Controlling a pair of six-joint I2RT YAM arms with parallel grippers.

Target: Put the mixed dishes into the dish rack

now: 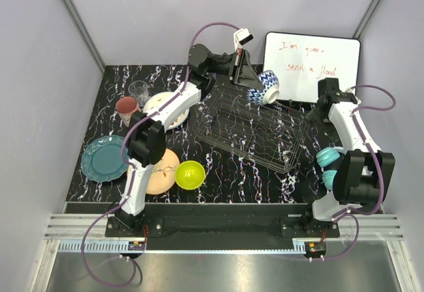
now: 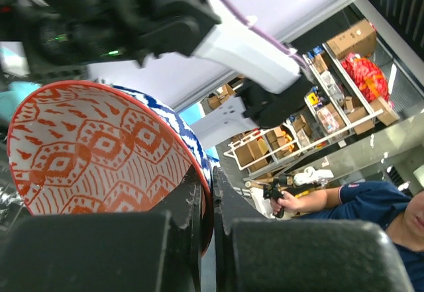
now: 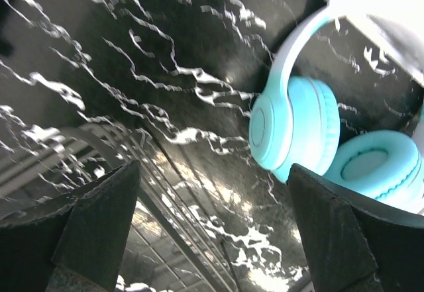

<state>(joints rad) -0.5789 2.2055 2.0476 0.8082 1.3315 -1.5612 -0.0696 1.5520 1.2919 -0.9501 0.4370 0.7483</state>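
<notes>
Over the far rim of the dark wire dish rack (image 1: 252, 130), the left hand (image 1: 248, 77) pinches the rim of the red-and-white patterned bowl with a blue-and-white outside (image 1: 265, 88). The bowl is tipped on edge, just in front of the lower left corner of the white whiteboard with red writing (image 1: 311, 67). We see the right hand (image 3: 213, 173) with its jaws spread wide and holding nothing. It hangs low by the rack's right end, with the teal headphones (image 3: 298, 126) lying just beyond it near the desk's right edge. The rack sits mid-desk, turned slightly askew, and a strip of the black white-veined desk (image 1: 225, 173) separates its near side from the lime-green bowl (image 1: 190, 175). That bowl touches the round peach plate (image 1: 162, 173), and the round teal plate (image 1: 103, 157) lies near the left edge. Behind them, the pink mug (image 1: 126, 106), the clear glass (image 1: 140, 91) and the white plate with red marks (image 1: 162, 106) crowd the far left, the plate partly under the left arm.
</notes>
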